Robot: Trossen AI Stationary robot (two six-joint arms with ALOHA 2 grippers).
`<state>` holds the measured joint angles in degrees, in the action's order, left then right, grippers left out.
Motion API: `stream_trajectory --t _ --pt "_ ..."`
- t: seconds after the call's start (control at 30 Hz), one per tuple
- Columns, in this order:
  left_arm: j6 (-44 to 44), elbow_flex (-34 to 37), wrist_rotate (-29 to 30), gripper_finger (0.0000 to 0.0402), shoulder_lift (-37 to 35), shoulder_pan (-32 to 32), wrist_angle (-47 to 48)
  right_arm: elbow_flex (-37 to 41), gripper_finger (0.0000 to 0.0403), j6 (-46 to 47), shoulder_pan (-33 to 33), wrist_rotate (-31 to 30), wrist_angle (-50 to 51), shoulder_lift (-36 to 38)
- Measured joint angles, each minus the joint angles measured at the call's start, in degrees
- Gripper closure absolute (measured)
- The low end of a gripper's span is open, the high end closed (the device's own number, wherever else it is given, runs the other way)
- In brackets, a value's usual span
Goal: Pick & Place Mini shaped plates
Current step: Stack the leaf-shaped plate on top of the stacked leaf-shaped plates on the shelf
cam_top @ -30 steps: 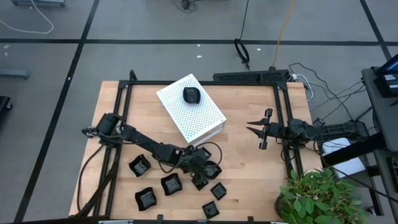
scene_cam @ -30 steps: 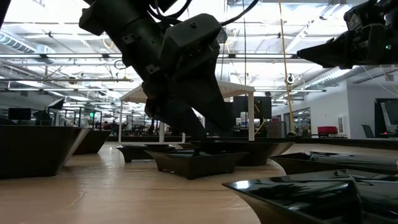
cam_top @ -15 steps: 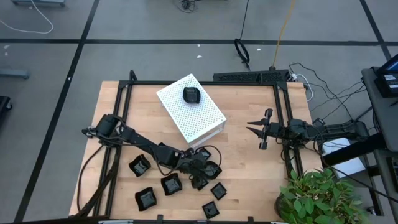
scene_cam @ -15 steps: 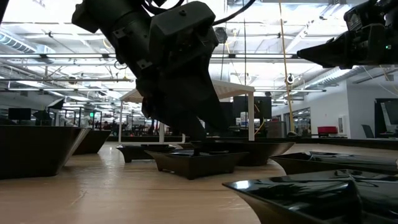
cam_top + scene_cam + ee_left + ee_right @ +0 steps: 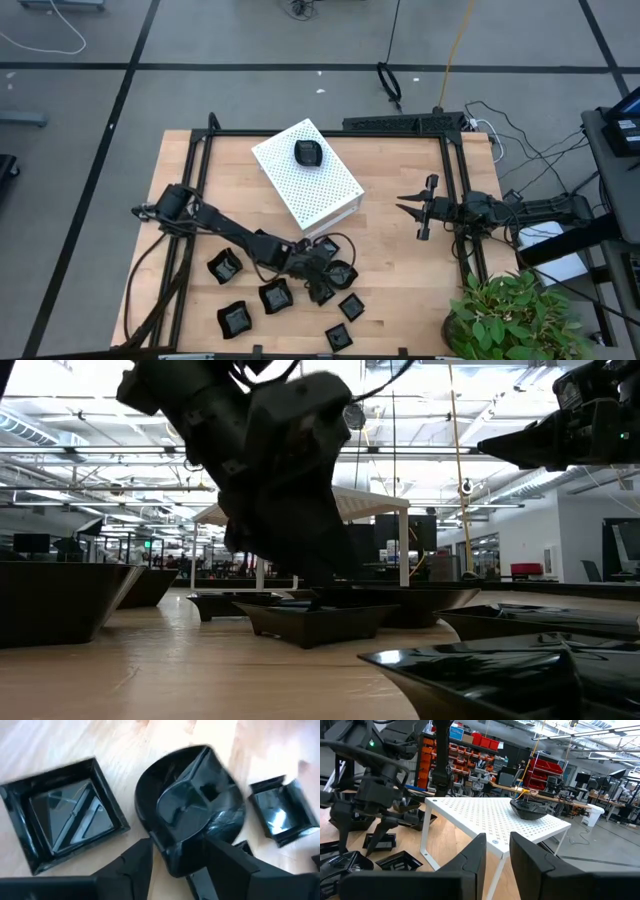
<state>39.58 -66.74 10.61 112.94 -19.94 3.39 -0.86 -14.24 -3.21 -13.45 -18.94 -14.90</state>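
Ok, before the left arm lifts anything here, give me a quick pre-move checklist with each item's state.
1. left gripper straddles the rounded plate: ok.
2. Firm grip on that plate: cannot tell.
3. Neighbouring square plate clear of the fingers: ok.
4. Free space on the white box beside the plate on the box: ok.
5. right gripper parked away from the pile: ok.

Left claw (image 5: 322, 283) among black plates (image 5: 272, 296), front.
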Motion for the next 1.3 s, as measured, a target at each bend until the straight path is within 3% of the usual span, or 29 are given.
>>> stream_trajectory --t 0.37,0.57,0.8,1.1,1.3 --pt "0.60 0.00 -0.09 0.0223 2.19 -0.01 -0.57 0.00 0.0330 0.02 -0.01 0.00 0.50 0.01" --pt "0.17 0.00 -0.11 0.0239 2.19 0.02 -1.02 0.02 0.0330 0.02 0.01 0.00 0.50 0.00" --pt "0.12 0.00 -0.09 0.0288 2.19 0.09 -3.37 0.01 0.0330 0.02 0.00 0.00 0.44 0.01" --pt "1.10 0.00 -0.15 0.0389 1.71 0.09 -4.11 0.00 0.0330 0.02 -0.01 0.00 0.44 0.01" --pt "-0.31 0.00 0.59 0.0397 -1.34 0.09 -3.74 0.01 0.0330 0.01 0.00 0.00 0.44 0.01"
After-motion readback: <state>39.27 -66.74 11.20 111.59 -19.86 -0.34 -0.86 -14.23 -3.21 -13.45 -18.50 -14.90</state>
